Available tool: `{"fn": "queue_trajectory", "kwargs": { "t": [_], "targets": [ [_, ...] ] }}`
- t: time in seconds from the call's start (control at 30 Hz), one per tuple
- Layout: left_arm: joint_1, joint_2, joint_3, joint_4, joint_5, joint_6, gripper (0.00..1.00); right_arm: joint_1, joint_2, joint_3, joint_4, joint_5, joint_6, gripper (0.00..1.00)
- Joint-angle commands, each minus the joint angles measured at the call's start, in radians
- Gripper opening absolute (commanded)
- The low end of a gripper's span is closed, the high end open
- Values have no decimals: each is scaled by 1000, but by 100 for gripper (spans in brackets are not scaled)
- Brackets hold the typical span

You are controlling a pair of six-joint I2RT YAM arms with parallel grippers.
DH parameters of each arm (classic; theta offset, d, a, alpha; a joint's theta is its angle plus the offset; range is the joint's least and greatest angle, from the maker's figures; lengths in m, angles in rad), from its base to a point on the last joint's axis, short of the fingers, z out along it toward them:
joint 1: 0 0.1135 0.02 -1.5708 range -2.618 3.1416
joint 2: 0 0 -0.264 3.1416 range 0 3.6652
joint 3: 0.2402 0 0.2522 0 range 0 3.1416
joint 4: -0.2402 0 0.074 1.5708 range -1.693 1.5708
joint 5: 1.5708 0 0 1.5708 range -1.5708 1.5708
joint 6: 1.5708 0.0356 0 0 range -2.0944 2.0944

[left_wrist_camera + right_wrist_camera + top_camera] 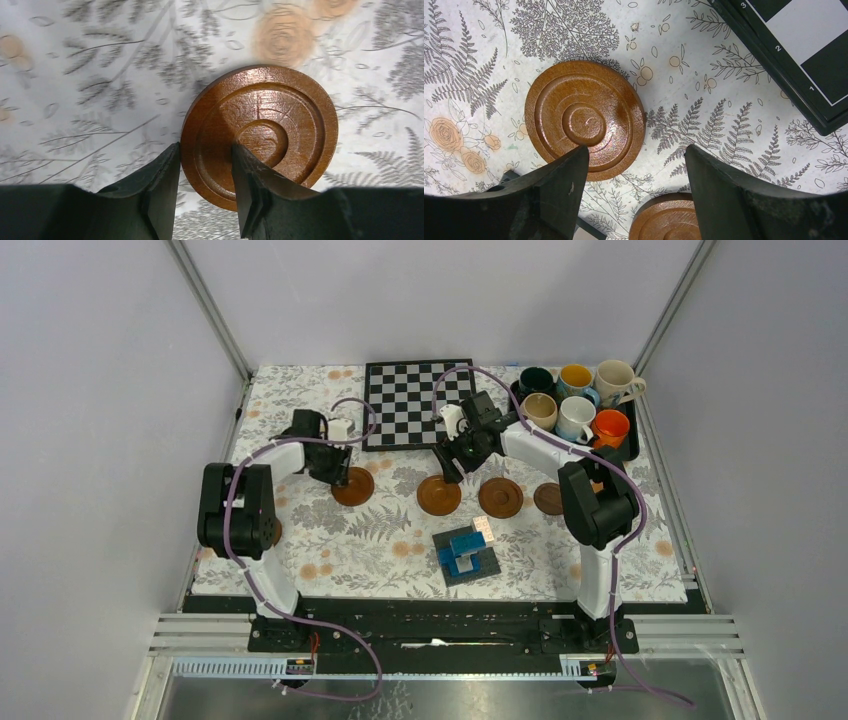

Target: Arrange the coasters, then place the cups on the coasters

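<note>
Overhead, you are looking at the fern-printed tablecloth (330, 550), with both arms reaching out from the near edge. Your left arm (240, 505) is folding at the elbow and stretching its forearm toward the middle left of the cloth. Your right arm (590, 505) is bending likewise and reaching leftward, toward the front edge of the chessboard (415, 405). At the far right corner the black tray (632, 445) is holding all six cups (575, 400), packed together in two rows.

Four coasters (500, 497) are lying in a rough row across the middle of the cloth. Your left gripper (205, 167) is pointing down and clamping the rim of the end coaster (270, 125) at the left of that row. One finger is sitting outside the edge and the other is pressing on the grooved top.

Your right gripper (636, 175) is hovering over the cloth with its jaws standing apart, gripping nothing. A ringed coaster (585, 120) is lying just ahead of the finger at the left of that wrist view. A partly seen coaster (669, 222) is showing between the fingers at the bottom edge.
</note>
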Motion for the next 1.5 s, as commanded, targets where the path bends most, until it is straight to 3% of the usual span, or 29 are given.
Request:
{"fn": "queue_trajectory", "kwargs": {
  "t": [0.0, 0.4, 1.0, 1.13, 1.2, 1.33, 1.47],
  "targets": [
    [-68, 3, -55, -47, 13, -55, 41, -1, -41, 18, -9, -10, 0, 77],
    [-173, 5, -59, -23, 8, -100, 39, -17, -39, 13, -18, 5, 5, 77],
    [-215, -37, -110, -30, -13, -69, 39, -19, -30, 21, -23, -2, 0, 77],
    [-212, -36, -81, -45, -23, -93, 49, -19, -24, 37, -30, -4, 0, 77],
    [-203, -50, -54, -62, -6, -107, 60, -19, -22, 48, -34, -4, -2, 77],
    [-159, -124, -2, -99, 27, -127, 74, -19, -24, 68, -38, -5, -7, 78],
    [-63, -184, 46, -196, 76, -120, 84, -20, -47, 60, -14, -12, 3, 86]
  ]
}}
